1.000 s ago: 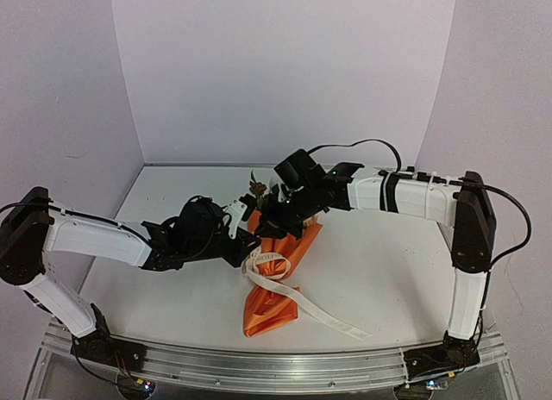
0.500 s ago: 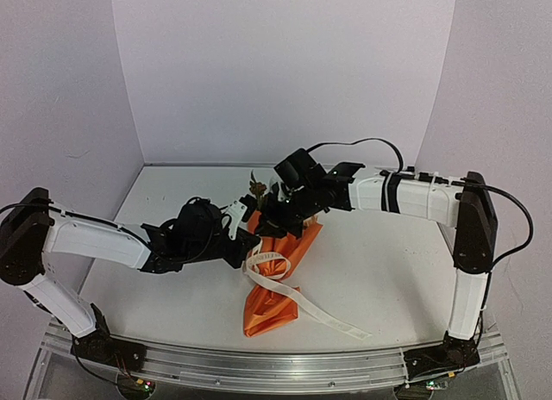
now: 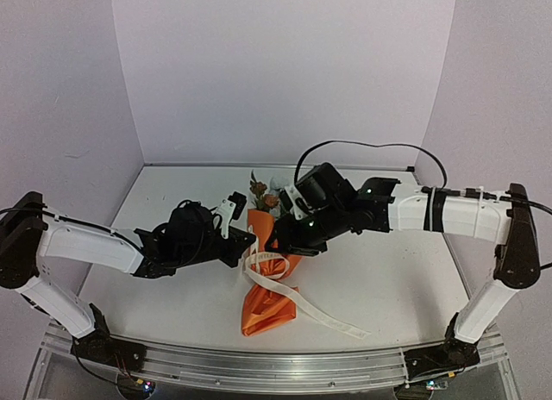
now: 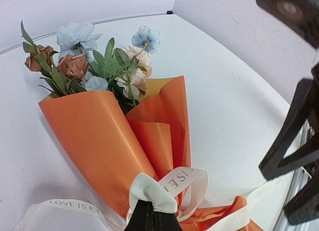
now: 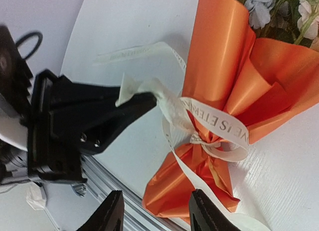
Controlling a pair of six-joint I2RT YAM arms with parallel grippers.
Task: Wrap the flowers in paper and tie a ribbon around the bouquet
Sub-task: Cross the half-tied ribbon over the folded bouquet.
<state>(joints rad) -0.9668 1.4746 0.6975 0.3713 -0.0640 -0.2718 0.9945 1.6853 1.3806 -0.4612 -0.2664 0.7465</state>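
Right jaws have drawn back, released; left jaws clench the ribbon [image 4: 149, 191], seemingly printed "LOVE IS ETERNAL".

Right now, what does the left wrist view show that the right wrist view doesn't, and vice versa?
Left wrist only: the full cluster of pale blue, orange and cream artificial flowers topping the orange paper cone bouquet. Right wrist only: the left claw from outside, shut on the end of the cream-white fabric ribbon, and the right claw open, holding nothing. Both: the cone with that lettered ribbon looped round its pinched waist.
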